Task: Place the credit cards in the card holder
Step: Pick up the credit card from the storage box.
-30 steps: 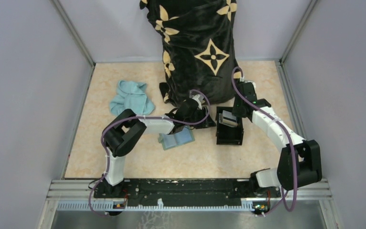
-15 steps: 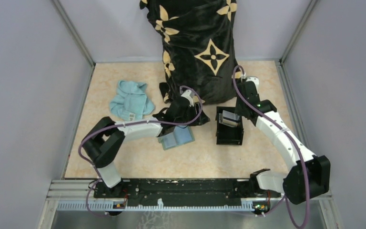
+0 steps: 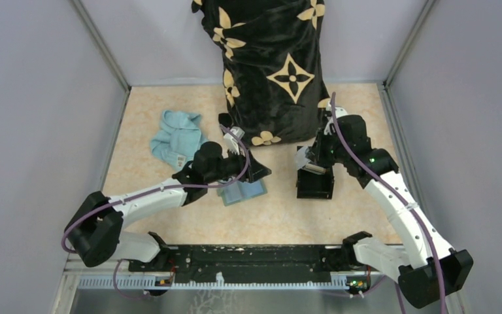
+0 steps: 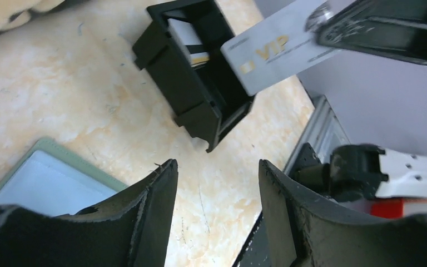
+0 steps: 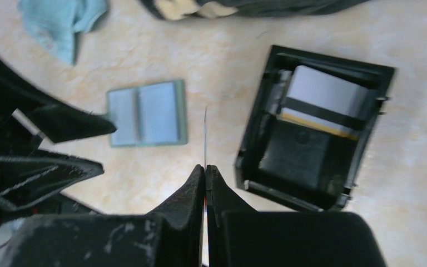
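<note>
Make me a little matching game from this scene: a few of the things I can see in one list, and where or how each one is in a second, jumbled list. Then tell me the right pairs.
Things
1. silver VIP card
2. card holder
3. black box
4. light blue cloth

Places or states
A. crumpled on the left side of the table
B. lying open and flat
C. pinched between the right arm's jaws
D. has more cards inside

Pairs: 1-C, 2-B, 3-D, 4-A
</note>
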You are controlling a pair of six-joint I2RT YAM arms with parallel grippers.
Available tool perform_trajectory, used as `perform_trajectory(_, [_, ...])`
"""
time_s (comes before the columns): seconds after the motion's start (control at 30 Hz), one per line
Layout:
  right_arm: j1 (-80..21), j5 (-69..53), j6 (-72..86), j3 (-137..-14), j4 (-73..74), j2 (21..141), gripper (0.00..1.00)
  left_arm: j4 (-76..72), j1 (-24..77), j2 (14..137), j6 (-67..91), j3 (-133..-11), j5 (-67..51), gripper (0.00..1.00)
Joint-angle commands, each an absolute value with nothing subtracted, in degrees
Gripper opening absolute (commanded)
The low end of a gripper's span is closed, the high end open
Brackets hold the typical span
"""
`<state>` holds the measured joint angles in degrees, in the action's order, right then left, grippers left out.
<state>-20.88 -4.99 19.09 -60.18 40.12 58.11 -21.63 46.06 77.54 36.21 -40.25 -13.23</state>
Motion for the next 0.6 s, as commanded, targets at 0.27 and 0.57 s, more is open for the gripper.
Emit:
perform_trajectory(0.27, [-21.3, -37.0, 22.1, -53.5, 34.1, 53.0, 0.0, -30.4, 43.8, 76.4, 30.3, -40.2, -37.4, 0.63])
perform_trajectory(0.57, [-21.4, -46.1, 25.6, -47.7, 28.6, 51.4, 0.0, -31.0, 42.0, 79.7, 30.3, -41.4, -42.7, 0.64])
